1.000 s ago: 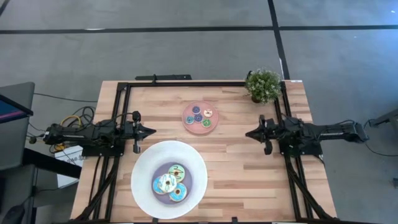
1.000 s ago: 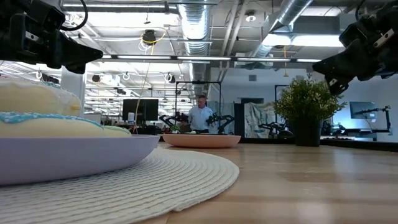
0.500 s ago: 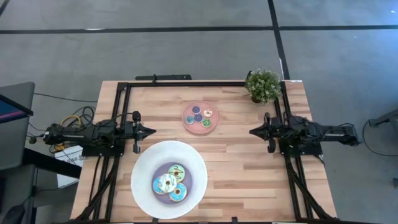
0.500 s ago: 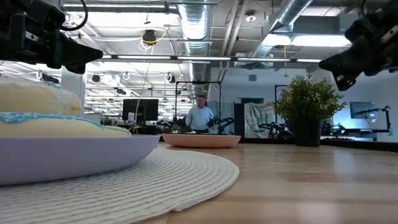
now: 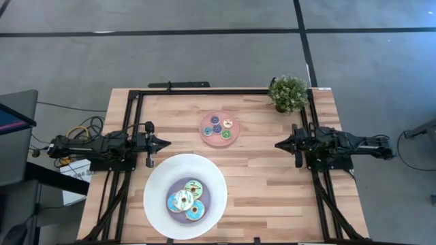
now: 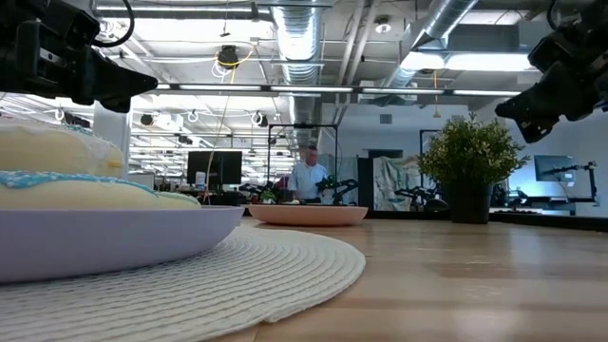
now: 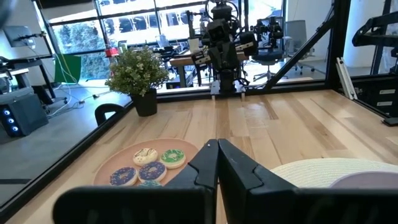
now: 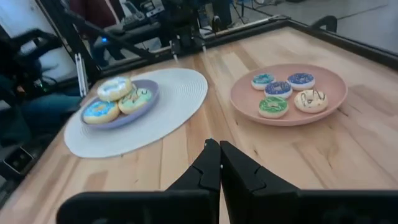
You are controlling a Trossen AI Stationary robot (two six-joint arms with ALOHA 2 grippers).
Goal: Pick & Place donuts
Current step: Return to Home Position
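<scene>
A: Entry, right end effector: fingers pressed together, nothing between them. Against the frames from a second ago, we log it drawn a little back toward its own base, away from the pink plate. The left end effector is likewise closed and empty, parked at its side, with no shift.

B: Agreed. We read that as the retreat to rest, nearly finished. Where are the donuts?

A: Five small donuts lie on the pink plate, about midway between the arms. Four big donuts sit touching one another on the lavender plate on the white placemat, nearer the left arm. None lie loose on the tabletop, so we judge the sorting done.

B: View differences?

A: The high view gives layout but no heights. The low view shows both arms hanging clear above the wood. Of the donuts it shows only the big ones' edges, close up, plus the pink plate in profile and a person far behind. The right wrist view separates the small ones: blue and purple, one green, one cream. The left wrist view sees part of that plate, with the potted plant beyond.
</scene>
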